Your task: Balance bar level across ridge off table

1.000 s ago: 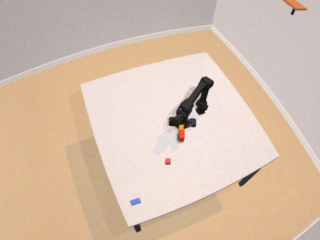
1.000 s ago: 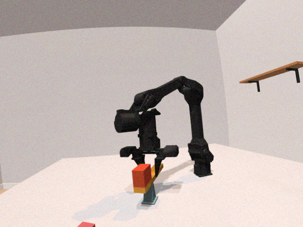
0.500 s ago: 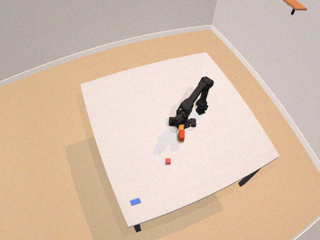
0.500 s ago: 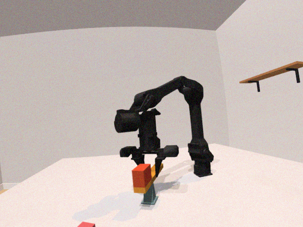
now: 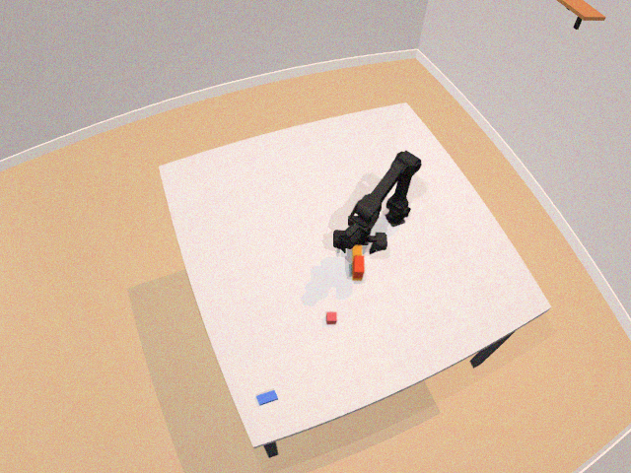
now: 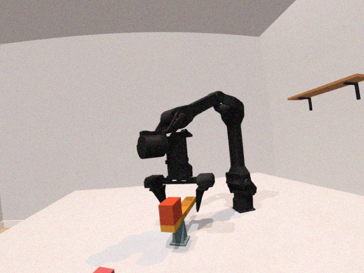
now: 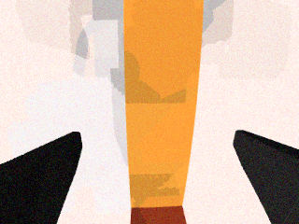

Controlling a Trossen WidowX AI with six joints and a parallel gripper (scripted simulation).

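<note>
- While the gripper (image 6: 178, 199) hangs spread wide with nothing gripped between its fingers, the orange bar (image 6: 184, 210) lies directly under it, resting on the teal ridge (image 6: 180, 234)
- Seen by the wrist camera, the bar (image 7: 163, 88) runs straight up the middle of the gap, its long axis square to the line joining the two fingertips, with bare table showing on both sides, so neither finger touches it
- Its red weighted end (image 6: 169, 210) points away from the arm's base, toward the small red cube (image 5: 331, 317); the plain orange end reaches back under the wrist
- From the exterior view the bar looks clear of the white table (image 6: 293, 223), though perspective makes it hard to say whether it sits truly level
- My judgement: the retreat should go straight up, since any sideways drift would sweep a finger across the bar's long flank and tip it off the ridge
</note>
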